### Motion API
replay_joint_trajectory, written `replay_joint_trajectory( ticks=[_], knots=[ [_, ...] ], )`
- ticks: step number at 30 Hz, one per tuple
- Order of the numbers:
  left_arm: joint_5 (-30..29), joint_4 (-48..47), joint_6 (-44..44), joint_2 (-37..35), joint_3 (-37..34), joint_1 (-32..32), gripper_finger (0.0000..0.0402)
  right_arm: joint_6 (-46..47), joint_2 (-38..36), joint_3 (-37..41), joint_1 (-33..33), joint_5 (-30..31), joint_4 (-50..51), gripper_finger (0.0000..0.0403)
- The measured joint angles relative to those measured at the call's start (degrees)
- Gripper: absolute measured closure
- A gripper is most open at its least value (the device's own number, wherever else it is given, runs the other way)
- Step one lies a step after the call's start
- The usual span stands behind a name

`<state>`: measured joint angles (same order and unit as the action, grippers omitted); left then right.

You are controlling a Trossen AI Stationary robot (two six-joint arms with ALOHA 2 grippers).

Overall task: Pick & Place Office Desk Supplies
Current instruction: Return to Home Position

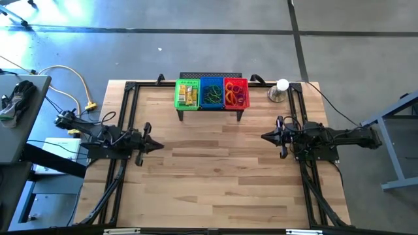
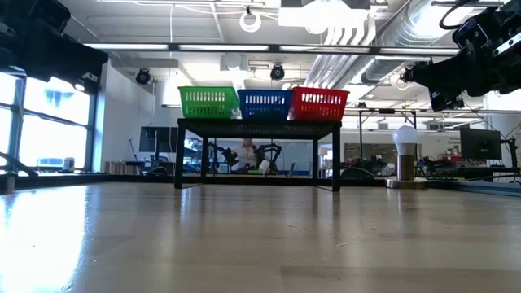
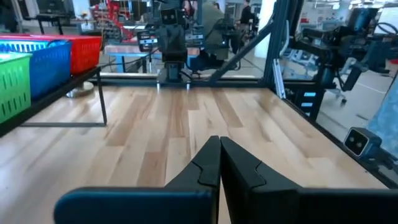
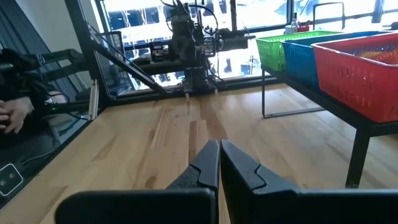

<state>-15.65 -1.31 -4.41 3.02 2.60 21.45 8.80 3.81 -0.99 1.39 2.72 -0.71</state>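
Note:
Three small baskets stand side by side on a black perforated stand (image 1: 210,112) at the table's far edge. The green basket (image 1: 187,94) holds yellow packets, the blue basket (image 1: 211,93) green loops, the red basket (image 1: 236,93) orange and purple loops. My left gripper (image 1: 160,145) is at the table's left side, pointing level toward the right, shut and empty. My right gripper (image 1: 264,136) is at the right side, pointing level toward the left, shut and empty. Both sets of fingers meet in the wrist views (image 3: 219,163) (image 4: 219,163).
A silver cup with a white ball (image 1: 279,91) stands at the far right, beside the stand. A black frame (image 1: 130,88) runs along the table's left, far and right edges. Bare wood (image 1: 215,176) lies between the arms. A person's hand (image 4: 9,115) shows beyond the table.

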Motion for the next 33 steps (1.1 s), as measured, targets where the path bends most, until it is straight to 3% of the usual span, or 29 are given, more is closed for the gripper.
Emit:
replay_joint_trajectory(
  ticks=[4, 12, 18, 26, 33],
  knots=[
    [0.6, 2.1, 1.4, 0.2, -0.2, 0.0, 0.0401, 0.0, 0.0, 0.0, 0.0, 0.0, 0.0, 0.04],
    [13.5, 1.1, 5.5, 0.9, -0.3, 0.0, 0.0401, 0.0, 0.0, 0.0, 0.0, 0.1, 0.0, 0.04],
    [13.8, 1.5, 4.7, 0.8, -1.2, -0.3, 0.0401, 0.0, 0.0, 0.0, 0.0, 0.1, 0.0, 0.0401],
    [19.8, 2.5, 4.5, -2.9, -2.0, -6.1, 0.0401, 0.0, 0.0, 0.0, 0.0, 0.1, 0.0, 0.0401],
    [20.3, 2.4, 4.7, -2.8, -2.1, -11.1, 0.0401, 0.0, 0.0, 0.0, 0.0, 0.1, 0.0, 0.0401]
  ],
)
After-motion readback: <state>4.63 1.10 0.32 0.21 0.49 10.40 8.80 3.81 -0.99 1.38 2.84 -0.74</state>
